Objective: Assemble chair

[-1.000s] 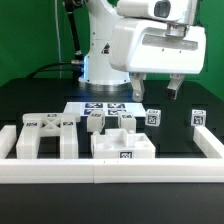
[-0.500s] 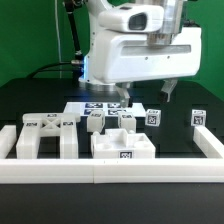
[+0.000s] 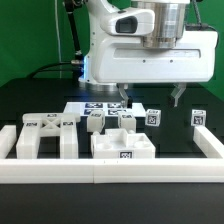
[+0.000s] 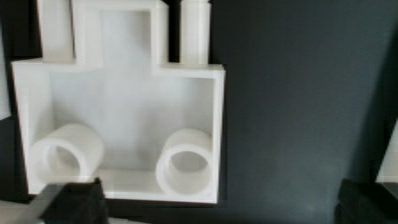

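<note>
The chair lies in loose white tagged parts on the black table. A legged frame (image 3: 40,135) is at the exterior view's left, and a blocky seat piece (image 3: 122,146) lies at the front centre. Small posts (image 3: 153,117) stand behind it, one more (image 3: 198,117) at the far right. My gripper (image 3: 150,96) hangs open above the posts, holding nothing. In the wrist view a white part with a recessed panel and two round sockets (image 4: 125,110) lies below the gripper (image 4: 222,206). One dark fingertip (image 4: 75,205) overlaps its corner.
A long low white border rail (image 3: 110,171) runs along the table's front, with side pieces at both ends. The marker board (image 3: 100,106) lies flat behind the parts, under the arm's base. A green backdrop stands behind the robot.
The hand has turned about its wrist and now shows broadside in the exterior view, its fingers spread wider apart there. The jaws stayed open. No part moved.
</note>
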